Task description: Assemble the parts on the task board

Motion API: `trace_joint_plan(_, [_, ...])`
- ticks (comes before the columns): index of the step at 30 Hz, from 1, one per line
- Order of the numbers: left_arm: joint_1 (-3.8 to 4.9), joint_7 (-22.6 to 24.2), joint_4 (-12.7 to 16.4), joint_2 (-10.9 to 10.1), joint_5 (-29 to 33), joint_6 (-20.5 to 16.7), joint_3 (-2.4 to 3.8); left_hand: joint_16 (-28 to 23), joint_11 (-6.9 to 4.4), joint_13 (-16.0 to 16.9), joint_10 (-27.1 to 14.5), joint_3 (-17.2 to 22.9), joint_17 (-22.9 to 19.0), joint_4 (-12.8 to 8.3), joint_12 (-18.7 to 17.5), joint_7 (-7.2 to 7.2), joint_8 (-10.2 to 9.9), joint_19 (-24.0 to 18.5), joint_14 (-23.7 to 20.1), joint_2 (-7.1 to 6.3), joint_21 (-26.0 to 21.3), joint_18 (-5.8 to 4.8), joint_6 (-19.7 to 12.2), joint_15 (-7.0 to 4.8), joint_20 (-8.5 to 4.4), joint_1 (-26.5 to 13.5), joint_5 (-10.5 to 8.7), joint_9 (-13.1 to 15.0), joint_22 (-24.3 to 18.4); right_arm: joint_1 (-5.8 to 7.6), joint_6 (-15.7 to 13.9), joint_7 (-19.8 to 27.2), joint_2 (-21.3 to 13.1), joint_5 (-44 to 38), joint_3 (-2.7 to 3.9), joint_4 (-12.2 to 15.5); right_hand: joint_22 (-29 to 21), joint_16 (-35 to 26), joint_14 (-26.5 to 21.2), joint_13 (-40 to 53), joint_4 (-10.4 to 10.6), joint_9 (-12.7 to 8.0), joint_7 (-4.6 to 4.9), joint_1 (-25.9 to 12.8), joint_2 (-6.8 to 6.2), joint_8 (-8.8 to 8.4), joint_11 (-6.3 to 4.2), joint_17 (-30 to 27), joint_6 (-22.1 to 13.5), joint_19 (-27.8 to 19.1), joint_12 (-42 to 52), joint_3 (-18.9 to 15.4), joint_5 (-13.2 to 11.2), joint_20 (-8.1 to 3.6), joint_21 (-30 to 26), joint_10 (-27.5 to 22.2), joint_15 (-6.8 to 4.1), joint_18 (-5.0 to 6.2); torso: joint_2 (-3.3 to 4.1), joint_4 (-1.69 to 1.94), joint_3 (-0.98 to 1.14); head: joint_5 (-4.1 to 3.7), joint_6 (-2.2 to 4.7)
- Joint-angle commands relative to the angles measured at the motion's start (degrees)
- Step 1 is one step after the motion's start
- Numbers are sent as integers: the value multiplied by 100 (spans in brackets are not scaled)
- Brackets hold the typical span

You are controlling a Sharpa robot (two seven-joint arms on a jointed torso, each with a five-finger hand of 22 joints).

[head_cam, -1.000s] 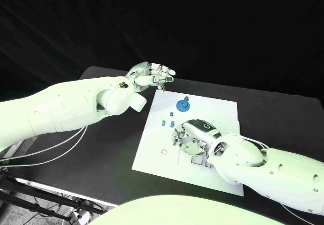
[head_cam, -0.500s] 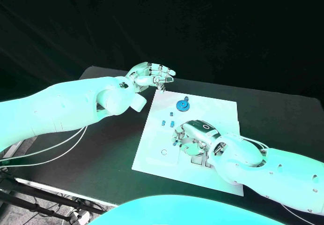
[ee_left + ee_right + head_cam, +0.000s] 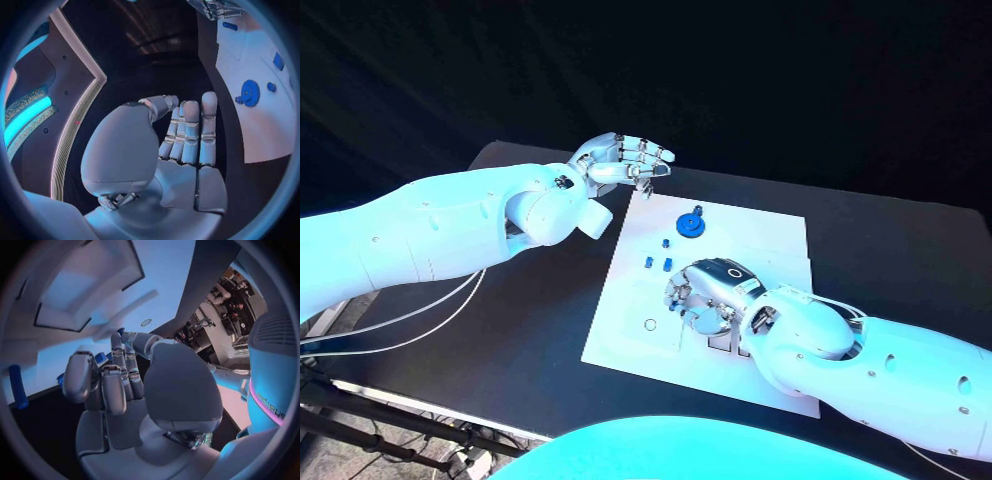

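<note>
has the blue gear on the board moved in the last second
No. The blue gear sits at the same spot near the task board's far edge.

One task board (image 3: 762,240), one blue gear (image 3: 691,224), three small blue pegs (image 3: 648,262), two hands (image 3: 620,160).

Right robot hand (image 3: 708,292) covering part of the task board (image 3: 776,240), anything under its fingers unclear

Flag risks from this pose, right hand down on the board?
1. The right hand covers the middle of the task board; its fingers sit among small blue parts and could knock them.
2. The head view can't confirm any grip, so a part may slip.
3. The blue gear lies close beyond that hand; lifting may clip it.
</note>
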Motion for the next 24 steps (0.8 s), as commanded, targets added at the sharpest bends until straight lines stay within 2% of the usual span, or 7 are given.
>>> trace_joint_plan(1, [5,11,9,10,-21,104,3,27,5,-5,-39,0,-5,-47,30,161,20,-13,4,-11,35,95,-25,20,21,-38,24,-9,8,-45,181,-53,25,-175,-22,9,405,26,309,10,-24,12,17,-27,43,39,-156,0,13,-7,22,25,18,3,-14,160,-32,-67,1,3,0,0,1])
trace_joint_plan(12, [5,-1,11,11,-26,114,3,25,6,-8,-46,0,-17,-48,33,163,26,-15,-3,-11,37,95,-32,22,22,-41,24,-11,9,-66,364,18,43,-60,-29,-19,376,14,298,9,-46,48,37,-134,15,28,-141,-31,-27,-50,-33,-34,5,19,-92,139,-15,-52,-1,1,-2,-2,-3])
trace_joint_plan(14, [5,-2,11,10,-27,114,3,25,6,-8,-46,0,-17,-48,33,163,26,-15,-3,-11,37,95,-32,22,22,-41,24,-11,9,-66,321,44,38,-14,-30,-37,356,7,292,8,-52,62,49,-184,2,13,-129,-51,-66,-75,-62,-87,-1,29,-142,118,-4,-43,-5,0,-3,-3,-4])
trace_joint_plan(15, [5,-3,12,9,-27,114,3,25,6,-8,-46,0,-17,-48,33,163,26,-15,-3,-11,37,95,-32,22,22,-41,24,-11,9,-66,287,50,34,5,-30,-45,272,-22,274,-4,-40,47,86,-263,-41,-63,-99,-112,-194,-156,-119,-156,-4,47,-313,32,26,-12,-5,0,-4,-3,-3])
trace_joint_plan(18, [5,-5,11,7,-27,115,3,25,6,-8,-46,0,-17,-48,33,163,26,-15,-3,-11,37,95,-32,22,22,-41,24,-11,9,-66,174,44,24,36,-30,-61,225,-52,252,-12,-38,46,107,-329,-69,-121,-60,-167,-270,-204,-170,-248,-7,77,-416,-59,53,5,-4,-2,-4,-6,2])
trace_joint_plan(22, [5,-9,13,5,-28,117,3,25,8,-10,-52,0,-19,-49,35,164,28,-17,-5,-13,37,95,-39,23,23,-44,24,-12,9,-66,-28,-11,3,53,-31,-56,125,-133,203,-58,-37,-5,151,-413,-187,-322,24,-328,-543,-285,-266,-379,-1,138,-624,-398,122,40,-2,-1,0,-7,10])
trace_joint_plan(24, [5,-11,13,4,-28,119,3,25,8,-10,-52,0,-19,-49,35,164,28,-17,-5,-13,37,95,-39,23,23,-44,24,-12,9,-66,-122,-38,-13,53,-31,-37,121,-141,199,-59,-39,-6,155,-416,-198,-333,31,-344,-553,-287,-264,-391,-1,144,-633,-425,127,41,-2,-1,0,-7,10])
